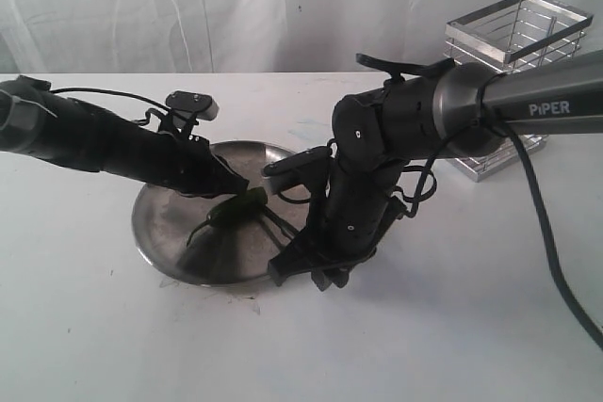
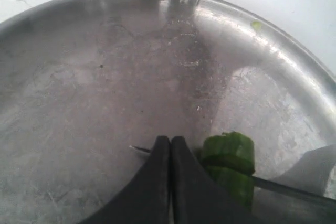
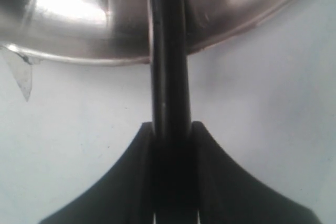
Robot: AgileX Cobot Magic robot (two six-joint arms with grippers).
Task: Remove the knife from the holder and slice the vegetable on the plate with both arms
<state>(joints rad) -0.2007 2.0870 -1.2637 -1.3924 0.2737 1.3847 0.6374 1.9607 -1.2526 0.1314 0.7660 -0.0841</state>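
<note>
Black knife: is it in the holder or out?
Out. The right tool clamps the slim black knife over the round steel plate, apart from the chrome wire holder.

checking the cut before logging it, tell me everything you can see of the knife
The knife is slim and dark. Its smooth black handle is clamped between the fingers of the right gripper and reaches from there over the rim of the plate. Its thin blade runs low over the plate and sits in a groove across the green vegetable. What looks like its pointed tip shows just past the left gripper.
</note>
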